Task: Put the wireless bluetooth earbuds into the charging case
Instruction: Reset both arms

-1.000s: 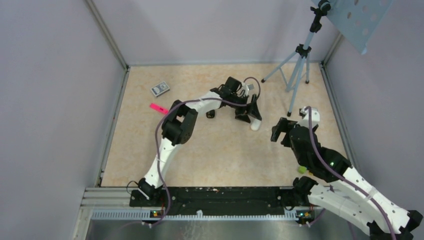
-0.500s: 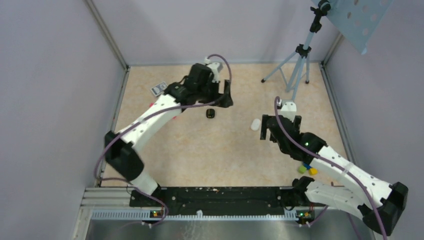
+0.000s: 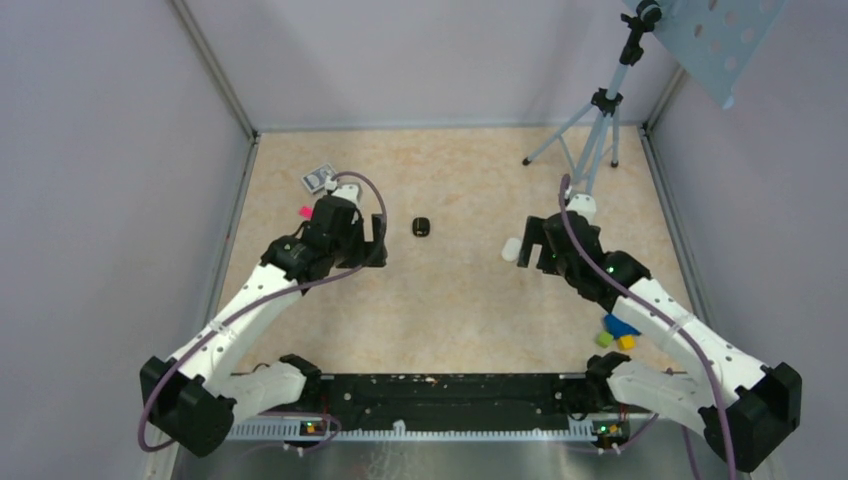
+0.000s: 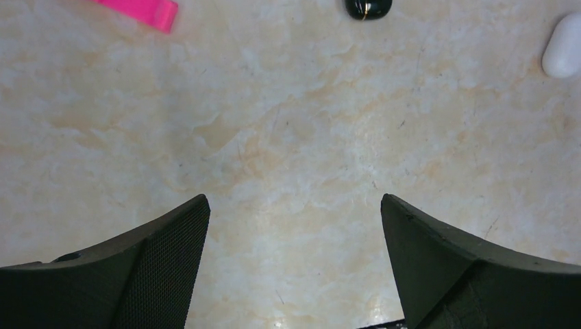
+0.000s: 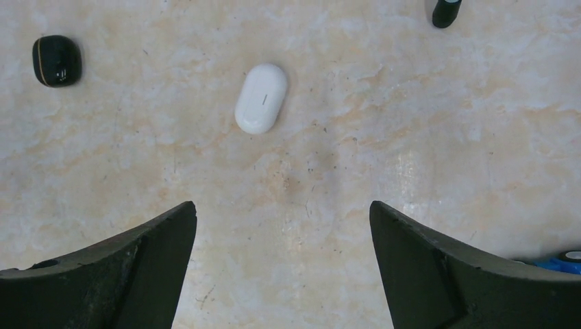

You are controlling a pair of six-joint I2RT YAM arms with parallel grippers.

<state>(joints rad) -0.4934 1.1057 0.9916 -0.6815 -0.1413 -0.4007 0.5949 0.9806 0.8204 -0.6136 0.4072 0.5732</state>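
- Charging case [image 5: 261, 98] is lying flat on the marbled table [image 5: 411, 157], lid shut judging by the short seam mark on top, long axis slightly tilted in the right wrist view.
- Earbuds are not showing in any view. I cannot tell whether they are sitting inside the closed case or lying out of sight.
- Right gripper [image 5: 283, 209] is hovering just beside the case with its jaws spread wide and nothing between them. The case is lying just ahead of the gap.
- Left gripper [image 4: 294, 205] is hanging over bare table, jaws equally wide apart and empty, well apart from the case.
- A small black rounded item [image 5: 57, 60] is sitting between the 2 arms. A pink strip [image 4: 140, 9] and a grey patterned box [image 3: 320, 178] are lying far left, a tripod [image 3: 590, 140] is standing behind, and coloured blocks [image 3: 618, 333] are lying near right.

Judgement on the step: the case probably needs pinning and opening.
- Bring the right jaws down across the narrow width, centred.
- Close slowly, since smooth rounded plastic is likely to squirt sideways.
- Keep it flat on the table, leaving the lid edge free for the left fingers.
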